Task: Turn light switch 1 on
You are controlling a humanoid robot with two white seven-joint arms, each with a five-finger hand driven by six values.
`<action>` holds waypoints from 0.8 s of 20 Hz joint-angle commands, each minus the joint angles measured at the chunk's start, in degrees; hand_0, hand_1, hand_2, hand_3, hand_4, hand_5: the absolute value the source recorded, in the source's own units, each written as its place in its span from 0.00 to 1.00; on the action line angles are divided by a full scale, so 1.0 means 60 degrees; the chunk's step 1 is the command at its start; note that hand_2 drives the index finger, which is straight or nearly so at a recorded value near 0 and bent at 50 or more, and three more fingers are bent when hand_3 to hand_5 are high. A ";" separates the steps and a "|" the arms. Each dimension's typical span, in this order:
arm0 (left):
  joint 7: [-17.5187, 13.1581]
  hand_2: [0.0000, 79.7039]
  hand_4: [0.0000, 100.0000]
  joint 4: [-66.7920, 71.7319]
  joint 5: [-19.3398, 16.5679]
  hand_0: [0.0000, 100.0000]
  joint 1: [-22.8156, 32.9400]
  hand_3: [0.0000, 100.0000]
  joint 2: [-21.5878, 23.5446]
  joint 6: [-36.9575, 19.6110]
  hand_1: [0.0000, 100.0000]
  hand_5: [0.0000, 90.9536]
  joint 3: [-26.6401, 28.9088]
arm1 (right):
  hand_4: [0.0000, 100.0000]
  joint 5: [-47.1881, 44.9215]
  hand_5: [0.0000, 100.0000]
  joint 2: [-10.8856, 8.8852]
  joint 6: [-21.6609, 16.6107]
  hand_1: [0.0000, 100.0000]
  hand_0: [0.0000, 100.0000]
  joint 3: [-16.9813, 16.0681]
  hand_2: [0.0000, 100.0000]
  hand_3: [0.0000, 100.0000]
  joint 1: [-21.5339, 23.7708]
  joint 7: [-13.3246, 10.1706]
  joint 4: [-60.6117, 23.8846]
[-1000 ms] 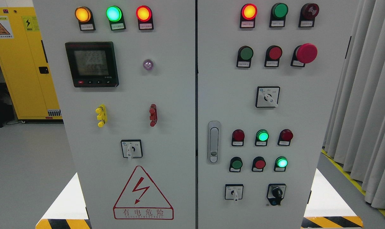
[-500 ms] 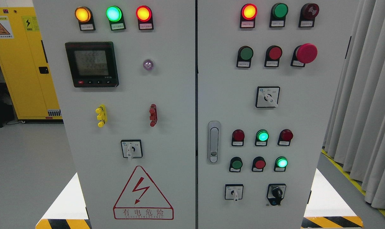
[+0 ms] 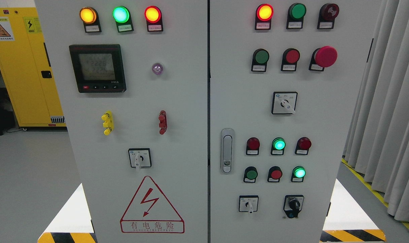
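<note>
No robot hand shows in the head view: neither arm comes in from the lower edge, so whether the fingers are spread or curled cannot be told. With no robot hand to measure from, places can only be given on the control cabinet (image 3: 177, 101) that fills the view.

The labels are too small to read, so which control is light switch 1 cannot be told. Candidates are the white-handled selector switch (image 3: 139, 158) low on the left door, a second selector (image 3: 284, 103) at mid-height on the right door, a third selector (image 3: 248, 204) near that door's bottom, and the black knob (image 3: 293, 204) just beside it. All are untouched, so the task seems not yet begun.

To do the step well, the robot hand should probably rise from below and straight toward the chosen control with one finger leading for a push, or thumb and finger either side of the handle for a turn. It should stay well apart from the big red mushroom button (image 3: 325, 56) at the upper right, which could stop the whole cabinet if bumped. The closely spaced lower buttons (image 3: 276, 174) leave little room for a stray finger.

Against the earlier frames, only the digits on the meter screen (image 3: 97, 67) differ; the lamps and every handle stand as they did.
</note>
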 commanded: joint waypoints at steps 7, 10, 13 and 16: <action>0.0332 0.08 0.36 -0.5967 -0.0221 0.33 0.0743 0.29 0.0358 -0.0853 0.26 0.07 0.0810 | 0.00 0.0000 0.00 0.0000 0.0005 0.50 0.00 0.0000 0.04 0.00 0.0000 0.0008 0.0000; 0.0302 0.14 0.41 -0.7636 -0.0251 0.34 0.1138 0.34 0.0417 -0.0853 0.28 0.10 0.1001 | 0.00 0.0000 0.00 0.0000 0.0005 0.50 0.00 0.0000 0.04 0.00 0.0000 0.0008 0.0000; 0.0288 0.24 0.52 -0.9102 -0.0251 0.36 0.1417 0.45 0.0460 -0.0853 0.33 0.25 0.1001 | 0.00 0.0000 0.00 0.0000 0.0005 0.50 0.00 0.0000 0.04 0.00 0.0000 -0.0007 0.0000; 0.0302 0.33 0.64 -1.0479 -0.0266 0.37 0.1622 0.54 0.0475 -0.0853 0.41 0.46 0.1001 | 0.00 0.0000 0.00 0.0000 0.0005 0.50 0.00 0.0000 0.04 0.00 0.0000 0.0008 0.0000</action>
